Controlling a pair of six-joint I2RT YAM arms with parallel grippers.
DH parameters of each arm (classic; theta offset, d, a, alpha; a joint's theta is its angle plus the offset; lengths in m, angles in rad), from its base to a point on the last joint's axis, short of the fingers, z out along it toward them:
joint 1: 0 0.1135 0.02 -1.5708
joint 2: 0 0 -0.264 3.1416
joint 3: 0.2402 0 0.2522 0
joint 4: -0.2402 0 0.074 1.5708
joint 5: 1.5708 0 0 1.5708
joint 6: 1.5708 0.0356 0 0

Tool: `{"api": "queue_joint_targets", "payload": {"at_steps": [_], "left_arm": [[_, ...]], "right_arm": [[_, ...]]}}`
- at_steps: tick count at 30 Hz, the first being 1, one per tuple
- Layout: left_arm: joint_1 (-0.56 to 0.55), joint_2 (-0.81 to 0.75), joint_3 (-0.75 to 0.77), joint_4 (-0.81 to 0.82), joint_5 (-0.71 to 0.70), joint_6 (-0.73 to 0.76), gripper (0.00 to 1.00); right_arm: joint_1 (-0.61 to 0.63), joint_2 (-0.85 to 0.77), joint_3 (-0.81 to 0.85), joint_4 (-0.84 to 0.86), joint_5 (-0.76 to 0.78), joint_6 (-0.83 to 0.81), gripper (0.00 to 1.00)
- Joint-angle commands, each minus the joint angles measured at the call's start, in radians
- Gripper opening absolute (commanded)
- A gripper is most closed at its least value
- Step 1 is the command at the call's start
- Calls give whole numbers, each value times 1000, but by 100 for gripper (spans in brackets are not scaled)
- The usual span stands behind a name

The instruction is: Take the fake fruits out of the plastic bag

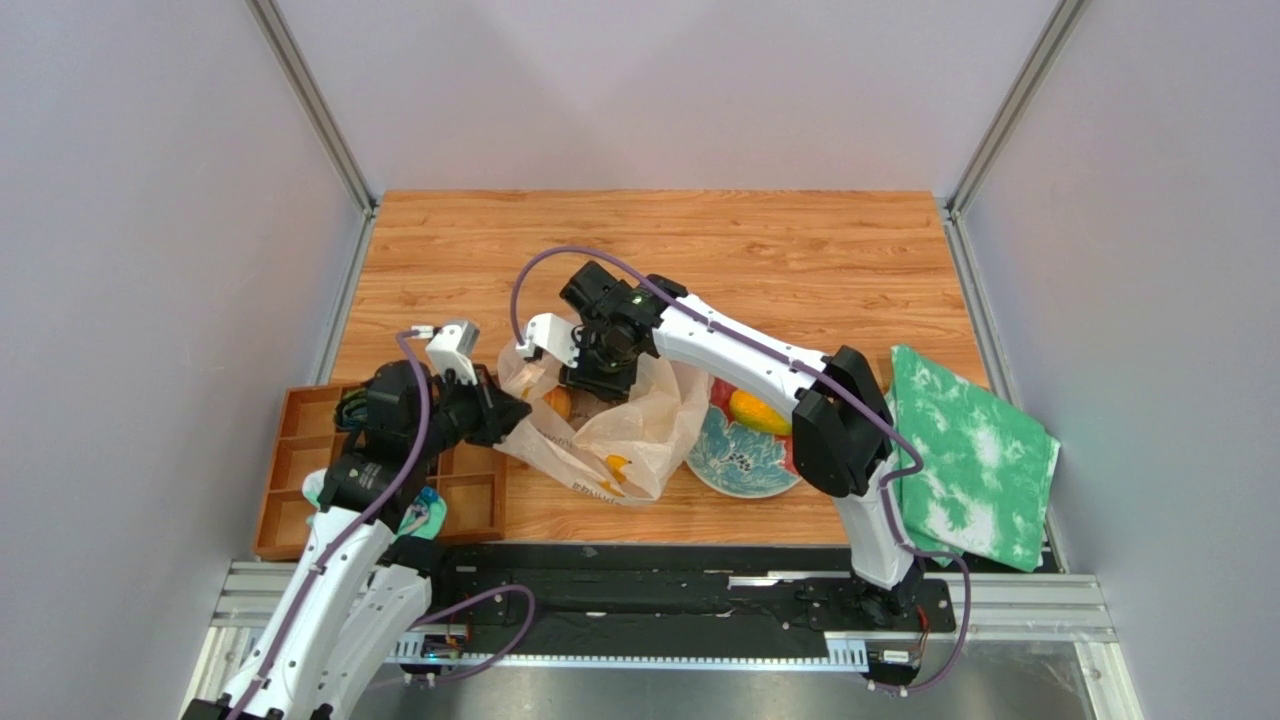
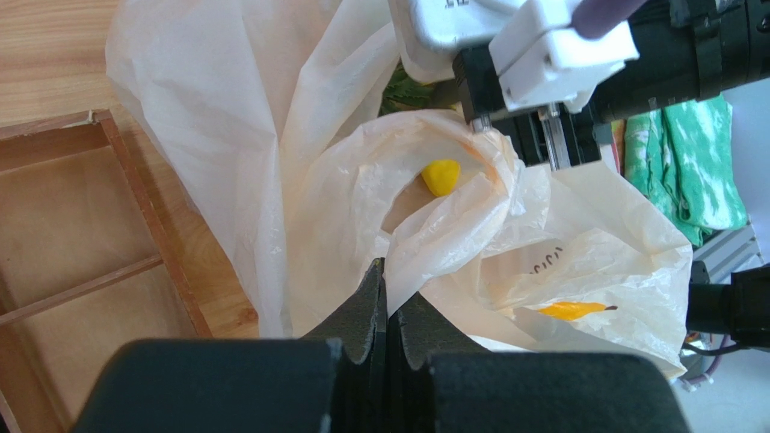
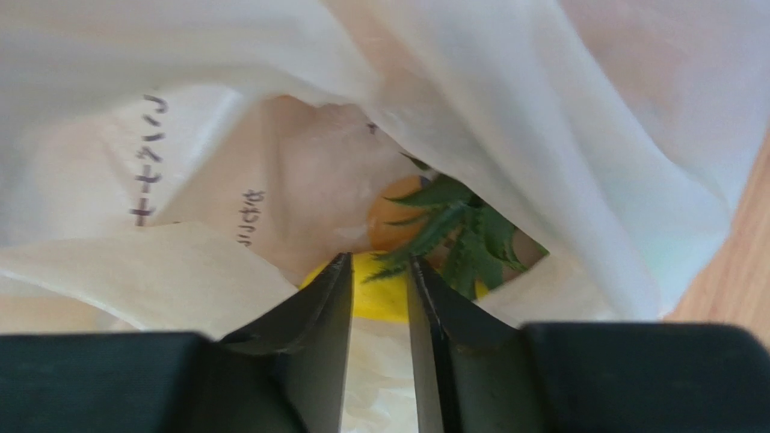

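Pinching plastic bag point(image 2: 587, 244) at 9 o'clock w/ L jaws; R jaws inside, slightly parted above yellow fruit point(image 3: 380, 298), grip unclear.

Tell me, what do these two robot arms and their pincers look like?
Both the left arm and right arm are built of smooth white tube-like links joined by chunky black joints, and a purple cable loops along each. A small white boxy housing sits at each wrist. The left gripper and right gripper each have two flat, matte black fingers tapering to narrow tips.

Table point(image 1: 842, 248): bag point(image 1: 654, 428), tray point(image 1: 301, 450), cloth point(image 1: 969, 450), perhaps plate point(image 1: 744, 458)
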Motion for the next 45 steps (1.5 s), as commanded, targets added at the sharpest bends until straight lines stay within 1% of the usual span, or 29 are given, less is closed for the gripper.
{"api": "queue_joint_targets", "payload": {"at_steps": [1, 3, 4, 7, 10, 13, 18, 25, 35, 37, 40, 41, 43, 44, 45], "left_arm": [[8, 5, -5, 48, 51, -9, 0], [8, 11, -2, 51, 66, -6, 0], [8, 15, -2, 52, 83, -4, 0], [8, 24, 1, 64, 123, -1, 0], [9, 38, 19, 65, 149, -9, 0], [26, 64, 41, 38, 154, -46, 0], [46, 114, 53, 54, 192, -64, 0], [51, 156, 67, 45, 209, -50, 0], [61, 188, 79, 38, 234, -24, 0], [65, 191, 78, 34, 238, -15, 0], [66, 192, 75, 26, 240, -9, 0], [66, 192, 75, 23, 243, -7, 0], [68, 192, 75, 25, 246, -6, 0], [68, 189, 76, 25, 246, -7, 0], [69, 189, 76, 26, 248, -6, 0]], "right_arm": [[-1, -5, 44, 21, 121, -37, 48], [-5, 1, 42, 21, 152, -65, 53], [-10, 4, 39, 19, 171, -76, 57], [-30, 9, 34, 19, 162, -113, 64], [-39, 13, 45, 16, 113, -145, 66], [-38, 32, 68, 21, 83, -148, 67], [-42, 90, 106, 9, 83, -148, 66], [-61, 113, 97, 0, 31, -154, 63], [-76, 179, 175, -10, -35, -139, 63], [-80, 187, 197, -16, -48, -134, 61], [-84, 204, 228, -42, -62, -139, 52], [-84, 208, 232, -49, -67, -139, 45], [-88, 208, 228, -60, -88, -136, 39], [-90, 204, 225, -60, -94, -134, 32], [-90, 201, 214, -59, -105, -136, 29]]}}
